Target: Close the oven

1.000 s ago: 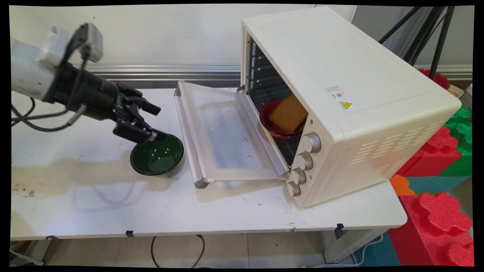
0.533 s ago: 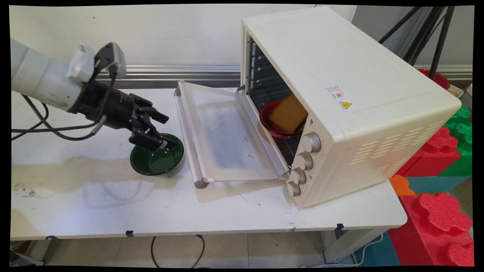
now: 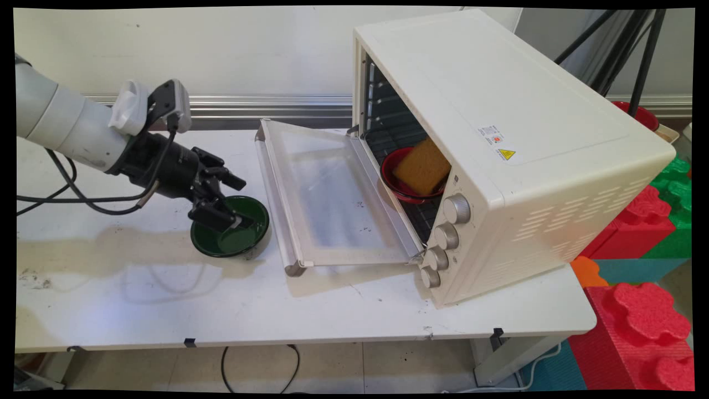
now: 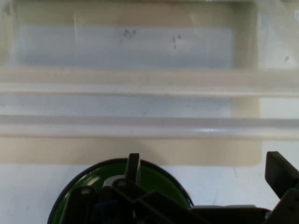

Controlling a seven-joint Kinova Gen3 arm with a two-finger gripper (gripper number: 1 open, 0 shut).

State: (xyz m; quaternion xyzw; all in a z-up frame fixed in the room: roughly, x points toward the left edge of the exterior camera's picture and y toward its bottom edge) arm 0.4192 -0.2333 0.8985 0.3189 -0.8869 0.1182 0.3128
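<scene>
claw: black two-finger claw (image 3: 235, 200) hangs low over the green bowl (image 3: 231, 228), fingers apart. One finger dips inside the bowl at its 10 o'clock rim, the other sticks out above it toward the oven door. In the hand view the claw (image 4: 205, 175) has one finger (image 4: 132, 167) over the green inside and the other finger (image 4: 279, 173) well off to the side, so nothing's clamped.

bowl: sits upright on the tabletop (image 3: 310, 310), looks empty, just beside the door's handle edge. Seen from the hand, the bowl (image 4: 161, 179) peeks out behind the linkage at 6 o'clock.

oven: big cream toaster oven (image 3: 498, 138) at the bowl's 3 o'clock, its glass door (image 3: 332, 194) dropped flat open toward the bowl. The hand view looks straight at the door (image 4: 131, 46) and its handle bar (image 4: 140, 126).

inside the oven: red bowl (image 3: 407, 188) on the rack with a tan sponge-like slab (image 3: 422, 166) leaning in it.

progress (my guess): claw's lined up on the rim but hasn't pinched it. The bowl isn't lifted at all, so closing on it and moving it anywhere is all left.

background: red and green foam blocks (image 3: 642, 310) at 4 o'clock off the tabletop.
</scene>
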